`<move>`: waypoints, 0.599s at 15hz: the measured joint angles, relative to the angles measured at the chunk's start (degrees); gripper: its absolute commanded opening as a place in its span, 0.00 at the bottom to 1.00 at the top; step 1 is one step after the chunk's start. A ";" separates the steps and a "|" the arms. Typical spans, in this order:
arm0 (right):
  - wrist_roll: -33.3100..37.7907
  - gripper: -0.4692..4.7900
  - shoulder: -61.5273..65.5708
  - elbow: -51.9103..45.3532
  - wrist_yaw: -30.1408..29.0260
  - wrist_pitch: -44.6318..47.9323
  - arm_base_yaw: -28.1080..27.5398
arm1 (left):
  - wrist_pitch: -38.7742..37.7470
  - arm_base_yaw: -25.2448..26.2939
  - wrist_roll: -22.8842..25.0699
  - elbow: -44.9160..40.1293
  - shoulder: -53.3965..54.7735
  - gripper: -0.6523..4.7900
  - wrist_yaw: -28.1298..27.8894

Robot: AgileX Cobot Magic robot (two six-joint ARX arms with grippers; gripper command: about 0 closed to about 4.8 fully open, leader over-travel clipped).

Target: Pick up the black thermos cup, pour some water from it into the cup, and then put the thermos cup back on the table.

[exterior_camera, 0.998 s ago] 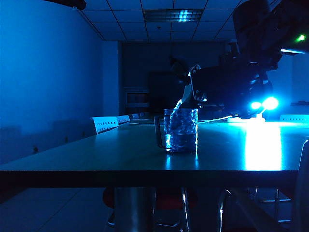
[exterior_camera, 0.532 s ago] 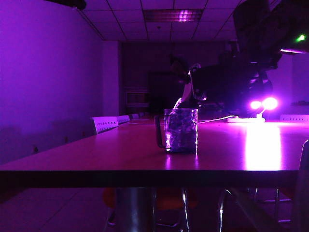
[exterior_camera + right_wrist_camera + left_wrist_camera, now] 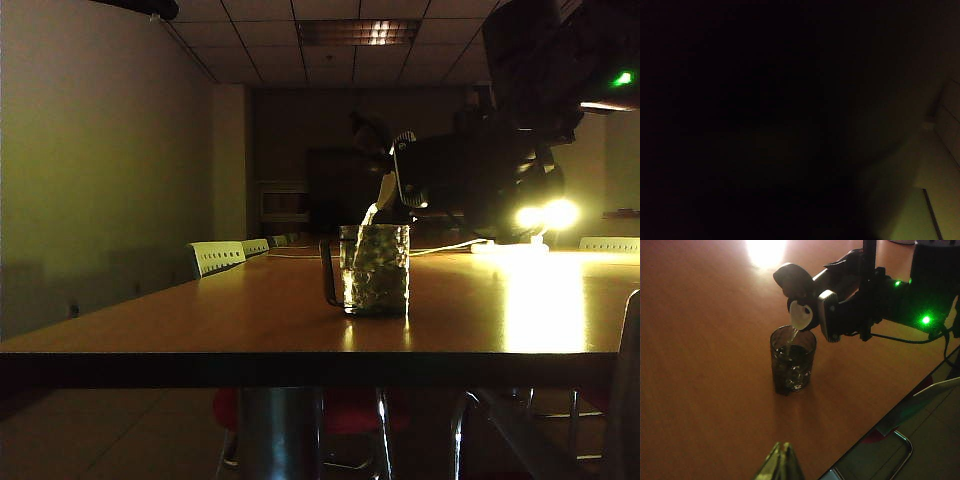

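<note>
Two steps look done: we see our right hand [image 3: 840,315] seemingly clamped around the black thermos cup [image 3: 805,282], pouring into the cup [image 3: 792,360] at its six o'clock, return to desk [image 3: 700,365] pending; left hand [image 3: 780,465] apparently closed.

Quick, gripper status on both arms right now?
Left gripper: fingers shut, holding nothing, hovering near the table edge.
Right gripper: shut on the black thermos cup, tipped over the cup, pouring.

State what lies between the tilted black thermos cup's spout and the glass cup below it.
A thin stream of water falls from the black thermos cup, held by the right gripper, into the cup. The left wrist view shows it best.
</note>
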 measured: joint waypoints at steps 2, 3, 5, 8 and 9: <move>0.13 0.29 0.00 0.02 0.00 0.00 0.02 | 0.00 0.00 0.00 0.00 0.00 0.11 0.00; 0.24 0.29 0.00 0.00 0.00 -0.04 0.02 | -0.02 0.00 0.00 0.00 0.00 0.11 0.00; 0.31 0.29 0.00 0.00 -0.79 -0.96 0.02 | 0.00 0.00 0.00 0.00 0.00 0.11 0.00; 0.61 0.29 0.00 0.00 -1.07 -1.18 0.02 | -0.02 0.00 0.00 0.00 0.00 0.11 0.00; 1.25 0.29 0.00 0.02 -1.07 -1.36 0.02 | 0.00 0.00 0.00 0.00 0.00 0.11 0.00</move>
